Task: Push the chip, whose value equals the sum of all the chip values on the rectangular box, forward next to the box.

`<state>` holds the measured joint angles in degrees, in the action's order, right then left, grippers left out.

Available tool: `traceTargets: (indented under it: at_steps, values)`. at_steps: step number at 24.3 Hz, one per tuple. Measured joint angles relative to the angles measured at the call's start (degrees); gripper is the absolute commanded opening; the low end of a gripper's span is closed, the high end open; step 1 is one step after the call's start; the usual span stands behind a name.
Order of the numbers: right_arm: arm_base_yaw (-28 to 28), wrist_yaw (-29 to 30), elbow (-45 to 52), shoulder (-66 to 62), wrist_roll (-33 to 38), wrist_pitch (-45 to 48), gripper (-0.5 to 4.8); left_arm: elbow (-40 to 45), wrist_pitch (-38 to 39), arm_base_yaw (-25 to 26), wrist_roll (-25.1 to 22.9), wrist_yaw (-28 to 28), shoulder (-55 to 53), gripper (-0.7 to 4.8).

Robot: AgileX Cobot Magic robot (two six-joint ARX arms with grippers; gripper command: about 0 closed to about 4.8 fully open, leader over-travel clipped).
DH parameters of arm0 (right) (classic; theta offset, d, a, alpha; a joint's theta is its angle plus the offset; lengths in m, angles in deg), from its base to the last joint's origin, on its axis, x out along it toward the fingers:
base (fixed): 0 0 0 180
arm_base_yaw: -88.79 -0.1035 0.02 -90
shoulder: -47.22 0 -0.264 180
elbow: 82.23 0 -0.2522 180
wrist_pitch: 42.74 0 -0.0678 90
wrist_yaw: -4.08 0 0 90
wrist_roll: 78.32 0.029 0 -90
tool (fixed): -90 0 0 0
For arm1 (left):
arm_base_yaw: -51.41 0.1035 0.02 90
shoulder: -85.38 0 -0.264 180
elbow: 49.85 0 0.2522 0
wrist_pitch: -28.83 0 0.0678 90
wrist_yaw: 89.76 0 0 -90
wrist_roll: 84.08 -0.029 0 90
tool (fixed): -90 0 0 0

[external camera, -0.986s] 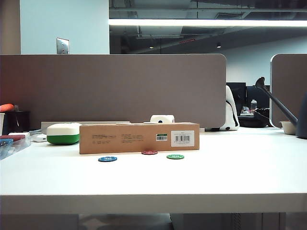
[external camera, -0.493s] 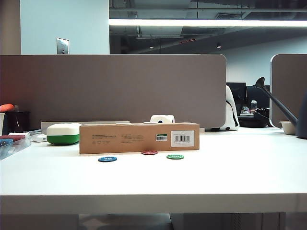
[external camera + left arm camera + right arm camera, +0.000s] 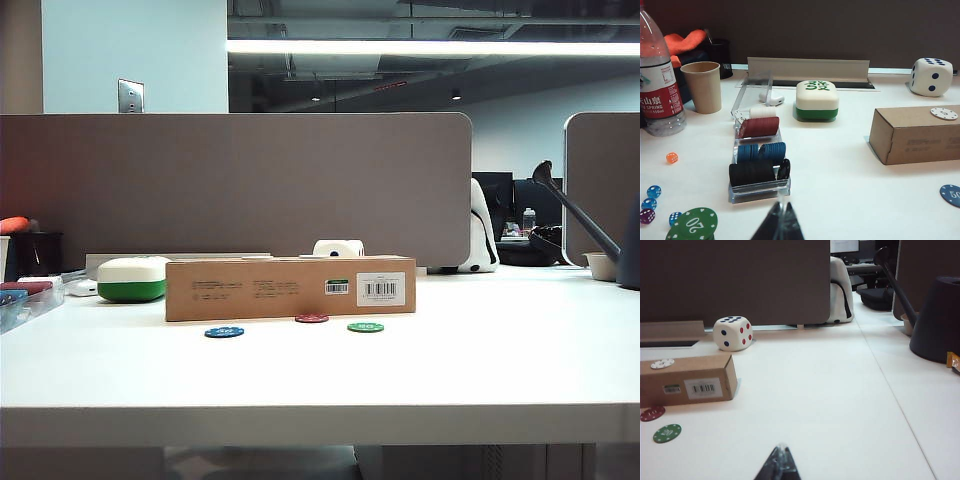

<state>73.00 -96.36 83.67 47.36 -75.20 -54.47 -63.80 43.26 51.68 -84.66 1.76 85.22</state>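
Our chip (image 3: 312,318) lay just in front of the box (image 3: 290,288). Both our left gripper (image 3: 780,220) and right gripper (image 3: 780,462) hung pressed together, away from the box; we judged the chip already placed, needing no harder nudge.

The exterior view sits low at the table's near edge, facing the rectangular box (image 3: 290,288) broadside. Both wrist views look forward from just above the tabletop, left gripper (image 3: 779,222) and right gripper (image 3: 779,463) at their edges, sharing the box and white die (image 3: 733,333).
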Motion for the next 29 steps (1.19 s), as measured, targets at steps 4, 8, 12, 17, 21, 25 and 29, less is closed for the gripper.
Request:
traceTargets:
  at_steps: [4,8,12,17,21,25,29]
  values:
    - [3.3,0.1,0.0,0.0,0.0,-1.6,-0.05,0.0,0.0,0.0,0.0,0.0,0.0,-0.05]
    - [7.3,0.1,0.0,0.0,0.0,-1.6,-0.05,0.0,0.0,0.0,0.0,0.0,0.0,-0.05]
    - [10.1,1.5,0.0,0.0,-0.3,-1.6,-0.05,0.0,0.0,0.0,0.0,0.0,0.0,-0.05]
    - [14.1,9.2,0.0,0.0,-2.9,-1.6,-0.05,0.0,0.0,0.0,0.0,0.0,0.0,-0.05]
    - [16.1,11.8,0.0,0.0,-3.3,-2.6,-0.05,0.0,0.0,0.0,0.0,0.0,0.0,-0.05]
    - [16.0,11.8,0.0,0.0,-3.2,-3.1,-0.05,0.0,0.0,0.0,0.0,0.0,0.0,-0.05]
    - [16.0,11.7,0.0,0.0,-1.6,-3.4,-0.05,0.0,0.0,0.0,0.0,0.0,0.0,-0.05]
